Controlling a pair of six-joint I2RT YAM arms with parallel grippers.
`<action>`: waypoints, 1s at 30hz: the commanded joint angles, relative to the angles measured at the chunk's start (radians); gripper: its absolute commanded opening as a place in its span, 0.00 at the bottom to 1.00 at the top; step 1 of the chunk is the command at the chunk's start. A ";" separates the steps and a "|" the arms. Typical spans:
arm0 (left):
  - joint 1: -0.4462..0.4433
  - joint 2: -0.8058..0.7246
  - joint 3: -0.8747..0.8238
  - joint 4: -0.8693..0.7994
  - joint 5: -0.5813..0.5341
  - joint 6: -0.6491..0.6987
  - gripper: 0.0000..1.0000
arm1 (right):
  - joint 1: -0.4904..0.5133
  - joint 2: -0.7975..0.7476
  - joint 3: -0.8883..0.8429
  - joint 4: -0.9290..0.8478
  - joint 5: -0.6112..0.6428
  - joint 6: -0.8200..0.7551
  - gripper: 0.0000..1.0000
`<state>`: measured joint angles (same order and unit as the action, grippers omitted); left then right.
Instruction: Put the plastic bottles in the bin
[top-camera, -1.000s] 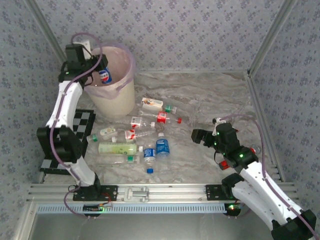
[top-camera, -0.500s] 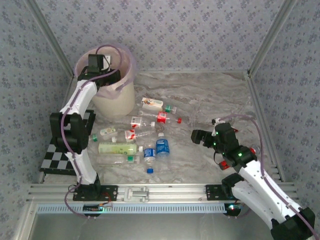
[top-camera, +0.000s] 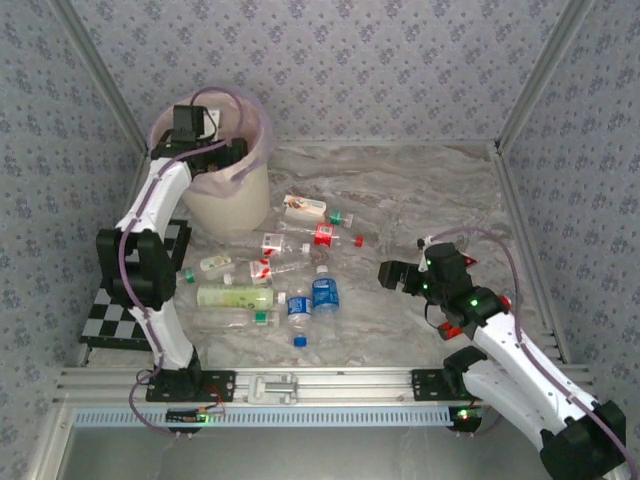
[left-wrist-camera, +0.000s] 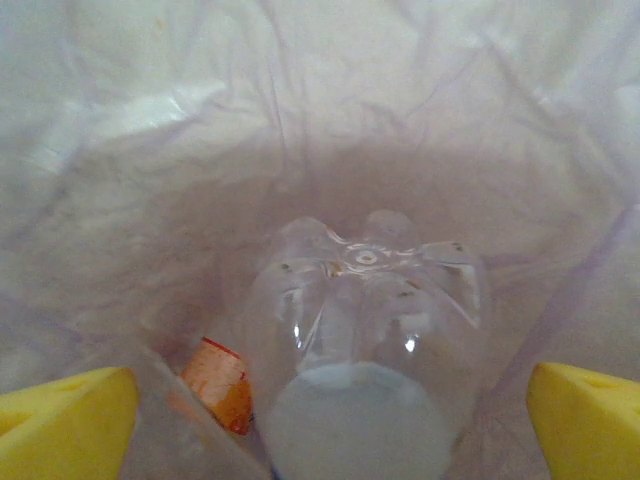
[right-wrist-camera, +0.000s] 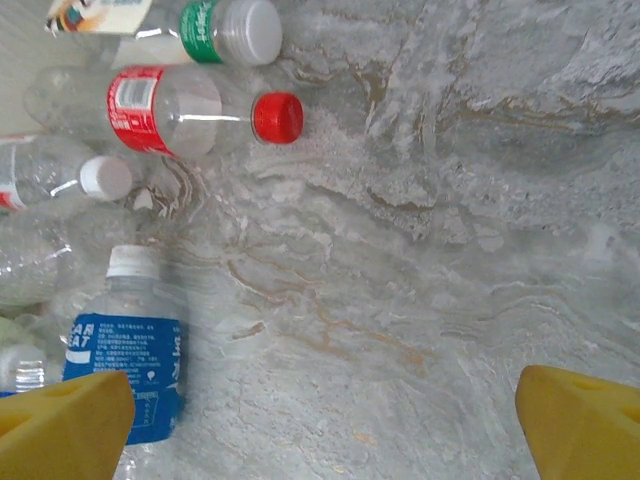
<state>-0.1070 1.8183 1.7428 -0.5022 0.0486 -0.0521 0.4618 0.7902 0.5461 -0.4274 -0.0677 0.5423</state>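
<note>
Just brought the left tool (left-wrist-camera: 330, 400) in over the bin (top-camera: 236, 200) and spread it wide: released the clear bottle (left-wrist-camera: 365, 330), now inside the bin. Counts as one more delivered. Leaves the other bottles (top-camera: 324, 293) on the bench (top-camera: 420, 190) right of the bin, with the right tool (top-camera: 395, 272) open and empty beyond them.

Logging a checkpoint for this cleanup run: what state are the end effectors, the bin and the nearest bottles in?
Bin: upright, bag-lined, clear bottle inside.
Left end effector: open, gripping nothing, above that bottle.
Right end effector: open, empty, above the table.
Red-capped bottle: capped, lying on its side.
Blue-labelled bottle: capped, lying on its side.
</note>
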 joint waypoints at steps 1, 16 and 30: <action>0.004 -0.097 0.076 -0.058 -0.054 0.058 0.99 | 0.036 0.046 0.075 -0.047 -0.037 -0.028 0.99; -0.118 -0.595 -0.026 -0.122 -0.038 -0.052 0.88 | -0.090 0.000 0.046 -0.041 0.075 0.033 0.93; -0.801 -0.438 -0.454 -0.199 -0.153 -0.643 0.78 | -0.252 -0.023 0.017 -0.036 -0.005 0.056 0.93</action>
<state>-0.8551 1.3544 1.3563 -0.6193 -0.1379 -0.4599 0.2153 0.7704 0.5838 -0.4736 -0.0612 0.5659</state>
